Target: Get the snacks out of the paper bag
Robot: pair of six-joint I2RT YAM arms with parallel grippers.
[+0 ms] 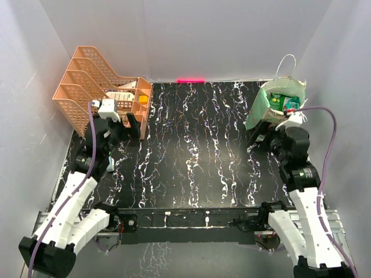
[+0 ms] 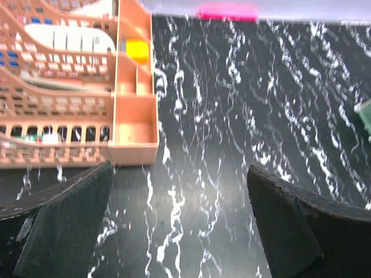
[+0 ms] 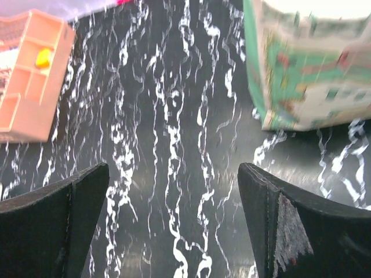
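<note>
Paper bag (image 1: 258, 111) stands boxy, cream, mint-sided.

Head count: 1 bag, 1 rack, 2 arms on 1 bench.
1 black marbled bench (image 1: 197, 156) carries 1 paper bag (image 1: 259, 110) and 1 peach mesh rack (image 1: 87, 87) of 4 stepped tiers. In the bag's mouth I can see at least 2 snacks (image 1: 285, 102); any underneath I cannot count. 2 arms stand at the near edge, each with 1 purple cable (image 1: 327, 119) and 1 tool of 2 fingers: left tool (image 2: 179, 171), right tool (image 3: 174, 168). 1 pink strip (image 1: 191, 80) marks the back wall, and 1 yellow block (image 2: 137, 50) sits in the rack.
</note>
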